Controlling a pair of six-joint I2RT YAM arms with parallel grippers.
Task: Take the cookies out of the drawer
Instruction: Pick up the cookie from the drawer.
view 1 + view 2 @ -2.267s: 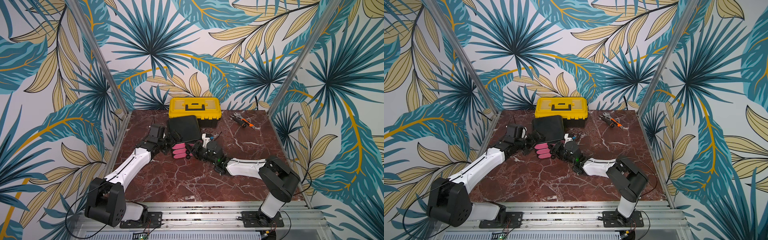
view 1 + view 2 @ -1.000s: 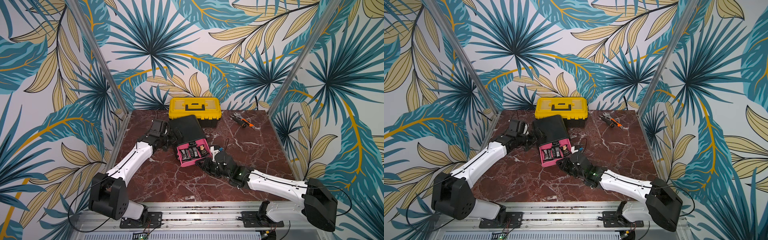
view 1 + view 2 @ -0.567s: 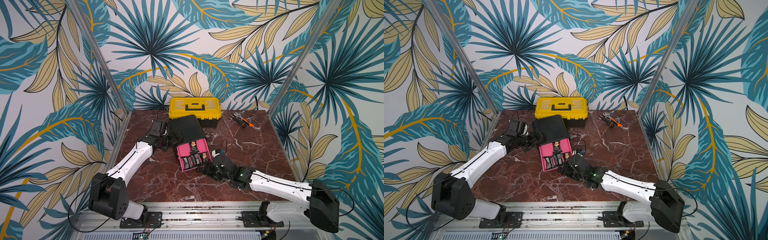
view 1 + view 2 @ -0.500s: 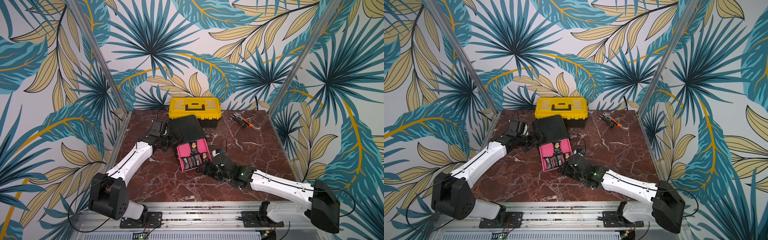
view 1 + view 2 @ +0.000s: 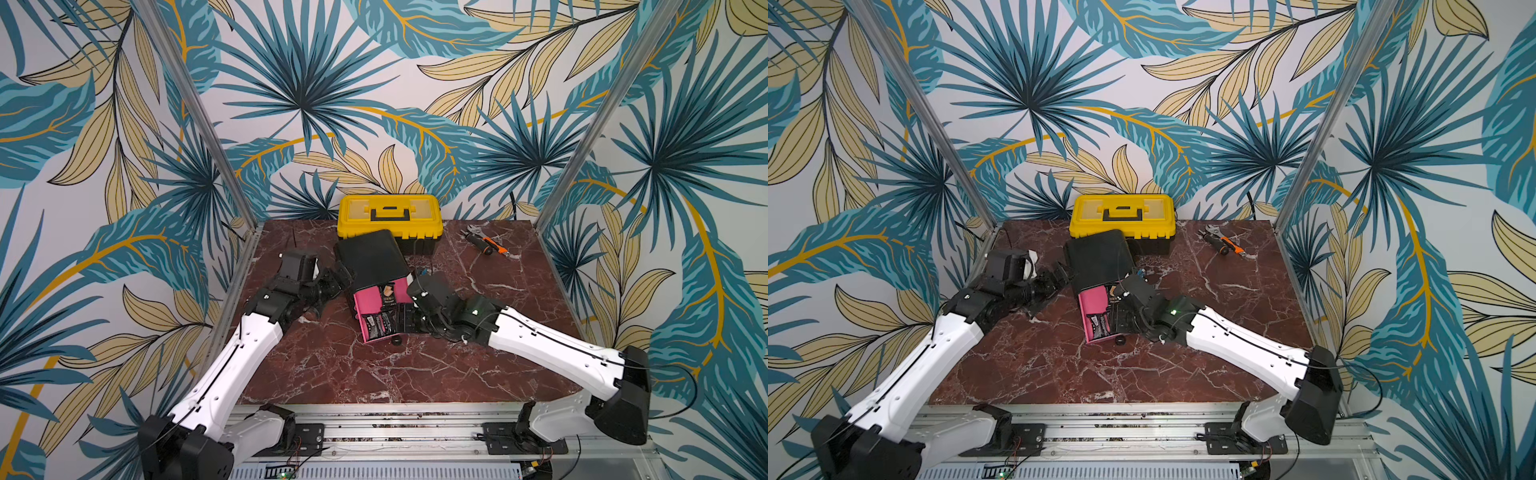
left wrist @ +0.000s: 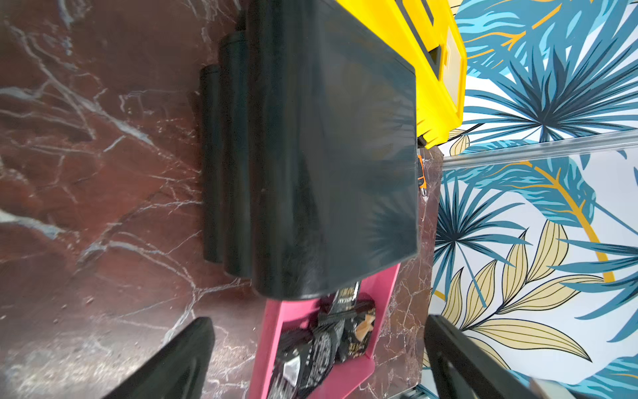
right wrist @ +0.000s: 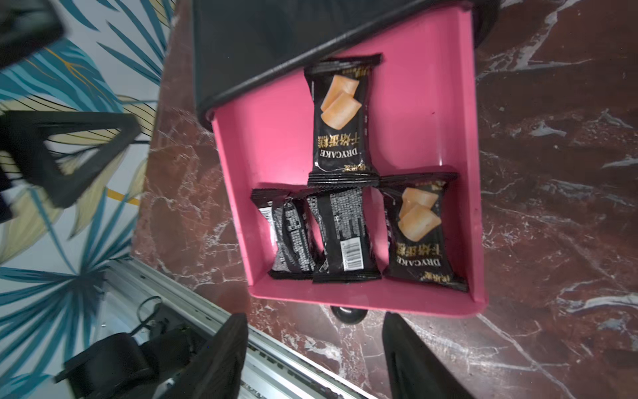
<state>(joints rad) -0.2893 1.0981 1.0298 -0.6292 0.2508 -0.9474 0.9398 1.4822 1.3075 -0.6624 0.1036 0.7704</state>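
We see four black cookies in the open pink drawer. Our right fingers are spread and empty by its knob. Our left fingers are spread too, near the black case.

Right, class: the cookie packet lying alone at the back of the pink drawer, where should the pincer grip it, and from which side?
Probably from above, pinching the lone packet across its narrow middle. It lies flat, bare drawer floor along both long sides; its ends reach the cabinet and the front-row packets.
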